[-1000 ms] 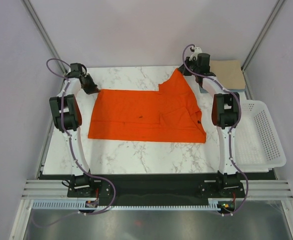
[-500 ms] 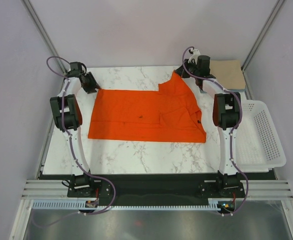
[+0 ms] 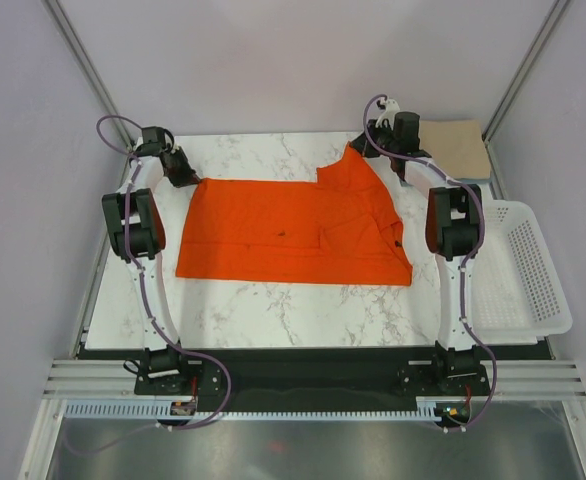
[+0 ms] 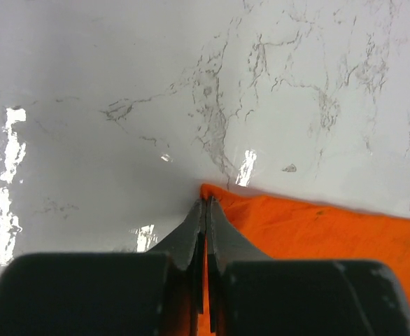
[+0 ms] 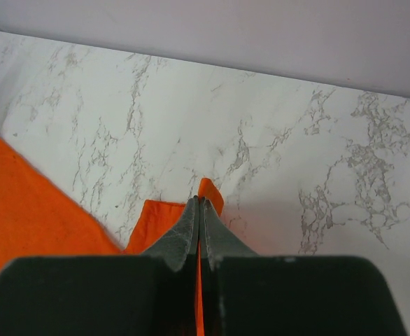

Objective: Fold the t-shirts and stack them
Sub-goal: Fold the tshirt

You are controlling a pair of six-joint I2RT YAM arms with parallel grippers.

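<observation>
An orange t-shirt lies spread across the marble table, its right part folded over. My left gripper is at the shirt's far left corner, jaws shut on the orange cloth, which shows between the fingers. My right gripper is at the far right corner, lifted a little, shut on an orange tip that pokes out past its fingers. A folded tan t-shirt lies at the back right on a light blue t-shirt of which only an edge shows.
A white perforated basket stands at the right edge of the table. Bare marble runs in front of the orange t-shirt and behind it. A dark rail with both arm bases borders the near edge.
The left gripper opened briefly, shifted slightly toward the shirt's corner and closed on it. The right gripper moved a little toward the near edge at the far corner with the orange cloth still held.
</observation>
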